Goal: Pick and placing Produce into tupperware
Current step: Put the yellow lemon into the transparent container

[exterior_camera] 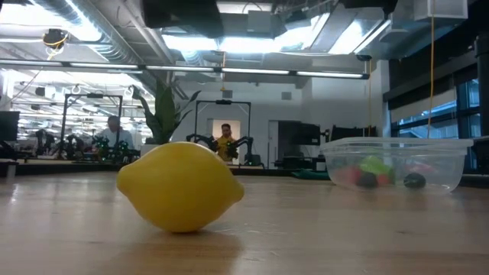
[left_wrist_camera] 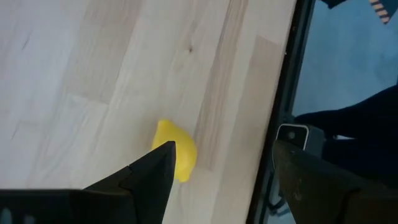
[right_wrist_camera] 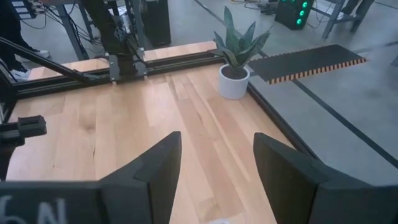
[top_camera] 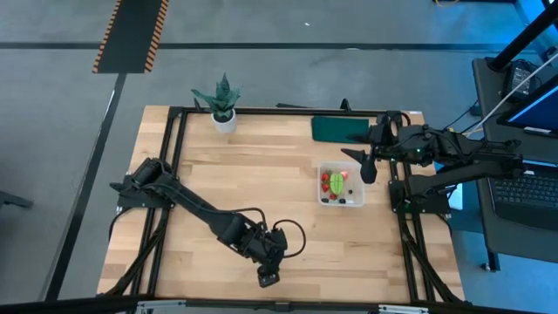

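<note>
The yellow lemon [exterior_camera: 181, 186] lies on its side on the wooden table near the front edge. It also shows in the left wrist view [left_wrist_camera: 177, 146]. My left gripper [left_wrist_camera: 224, 174] is open above it and touches nothing. One finger stands over the lemon's edge, and the lemon is off to one side of the gap. In the high view the left gripper [top_camera: 268, 277] hides the lemon. The clear tupperware [top_camera: 341, 185] stands at the right and holds green, red and dark pieces [exterior_camera: 374, 174]. My right gripper [top_camera: 366, 166] is open and empty above the box's far edge.
A potted plant [top_camera: 224, 105] stands at the table's far edge, and a flat dark green rectangle [top_camera: 340, 129] lies at the far right. The black table frame [left_wrist_camera: 283, 99] runs close by the lemon. People are in the room far behind [exterior_camera: 225, 137].
</note>
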